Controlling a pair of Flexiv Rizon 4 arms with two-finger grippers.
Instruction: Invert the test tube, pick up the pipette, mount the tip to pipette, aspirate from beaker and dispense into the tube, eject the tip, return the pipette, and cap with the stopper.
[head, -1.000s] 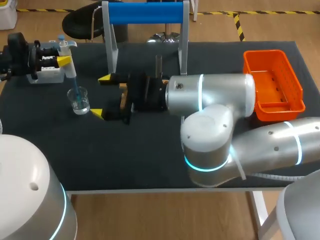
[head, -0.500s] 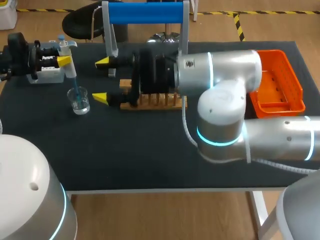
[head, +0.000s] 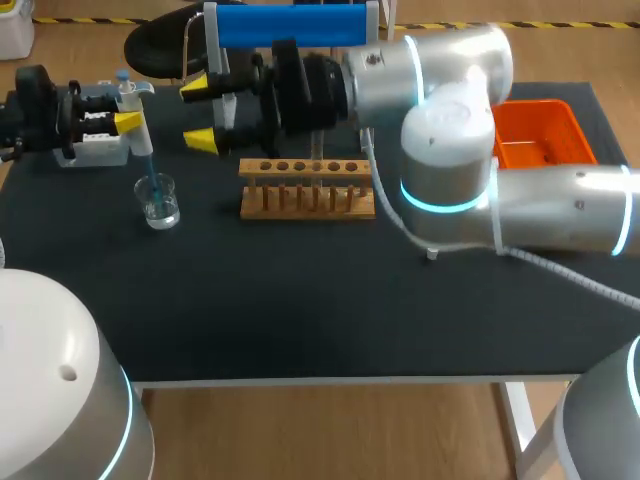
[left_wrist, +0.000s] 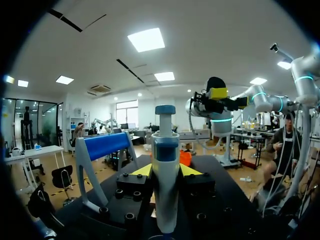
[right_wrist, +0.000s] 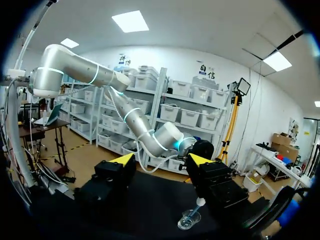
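Left claw (left_wrist: 165, 171) is pinched on the pipette (left_wrist: 165, 150): in its wrist view the two yellow fingertips (left_wrist: 142, 170) press against the pipette's body from either side, and the pipette stands upright between them with its blue-topped plunger above the fingers. In the head view this claw sits at the left edge of the dark table (head: 300, 300), well back from the near side.

Nearest of the things on the table, after the small white stopper farther right, is the small clear beaker (head: 158, 203), just below the left claw. The pipette's slim bluish tip (head: 150, 172) slants down into it, its end inside the glass.

Level with the beaker and apart from it to the right, the wooden test tube rack (head: 307, 188) lies lengthwise, with a row of holes along its top. A thin upright tube (head: 315, 165) seems to stand at its back, mostly hidden by the right arm.

Behind the rack, the right arm reaches in from the right, past the middle, and holds the right claw (head: 200, 114) raised off the table. Its fingers are spread wide, with nothing between them. In the right wrist view the beaker lies ahead of and below it, beside one finger.

Farther back stands the frame with a blue bar (head: 290, 25), close behind the right claw. At the far right the orange basket (head: 545, 140) is partly covered by the right arm.
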